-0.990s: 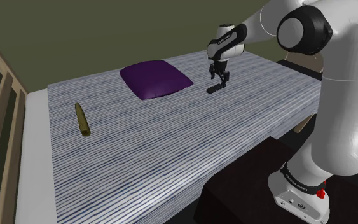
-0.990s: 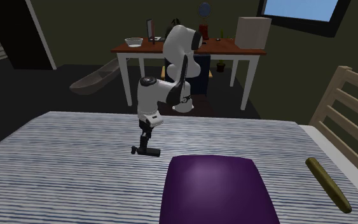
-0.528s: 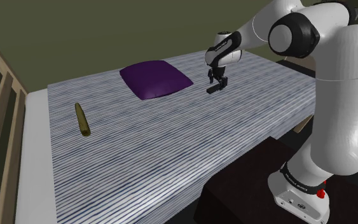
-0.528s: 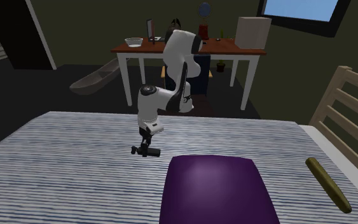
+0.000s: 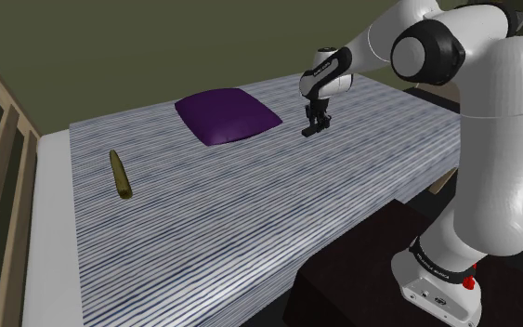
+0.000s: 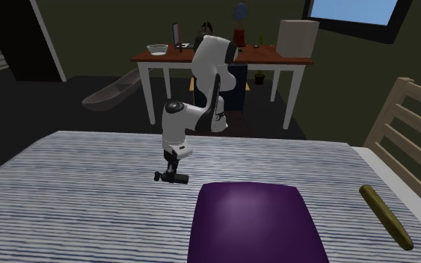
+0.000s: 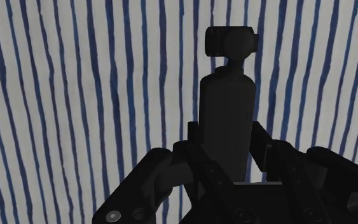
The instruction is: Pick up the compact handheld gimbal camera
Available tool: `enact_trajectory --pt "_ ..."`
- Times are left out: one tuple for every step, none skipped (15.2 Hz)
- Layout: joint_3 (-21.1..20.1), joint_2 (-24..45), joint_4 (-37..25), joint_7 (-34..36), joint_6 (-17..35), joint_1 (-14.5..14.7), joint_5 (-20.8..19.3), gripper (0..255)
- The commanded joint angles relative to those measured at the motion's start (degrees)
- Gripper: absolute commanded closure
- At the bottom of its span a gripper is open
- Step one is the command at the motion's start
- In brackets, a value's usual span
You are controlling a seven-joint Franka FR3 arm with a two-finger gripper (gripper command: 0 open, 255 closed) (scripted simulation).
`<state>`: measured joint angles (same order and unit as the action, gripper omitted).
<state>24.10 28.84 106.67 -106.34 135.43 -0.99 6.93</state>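
Amid bedspread (image 5: 250,204), gimbal camera (image 7: 228,102) in gripper (image 7: 227,137)

One black gimbal camera (image 7: 228,121), one purple pillow (image 5: 227,116), one olive stick (image 5: 119,173)

Dim, flat light all round, shadows faint; the window (image 6: 354,11) glows bright blue

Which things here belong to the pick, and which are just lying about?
Job in hand:
gimbal camera, black, lying on the striped cover
gripper, jaws clasping the camera's handle

Lying about:
purple cushion
olive-brown rod
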Motion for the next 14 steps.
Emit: enact_trajectory --pt "0.00 0.01 0.02 0.00 -0.01 0.00 0.00 255" --pt "0.00 0.01 0.03 -0.01 0.00 0.00 0.00 255" --pt "0.00 0.01 -0.04 0.04 -0.08 0.03 -0.01 255" --pt "0.16 -0.48 -0.14 0.13 -0.65 0.15 -0.23 255" --pt "0.31 -0.98 -0.24 0.22 -1.22 0.27 -0.45 255" --pt "0.46 -1.45 -0.39 0.30 -1.81 0.38 -0.66 255" --pt "0.60 -1.92 -0.53 0.39 -2.40 0.50 -0.88 255" --pt "0.74 -2.38 -0.68 0.47 -2.99 0.60 -1.09 255" --pt "0.88 -2.84 -0.85 0.55 -3.58 0.71 -1.30 255" --pt "1.01 -3.29 -1.02 0.63 -4.19 0.81 -1.51 255" --pt "1.14 -3.73 -1.22 0.71 -4.79 0.91 -1.72 255" --pt "1.26 -4.16 -1.42 0.79 -5.40 1.00 -1.92 255" --pt "1.38 -4.58 -1.64 0.86 -6.01 1.09 -2.12 255" --pt "1.49 -5.00 -1.87 0.94 -6.63 1.18 -2.32 255"
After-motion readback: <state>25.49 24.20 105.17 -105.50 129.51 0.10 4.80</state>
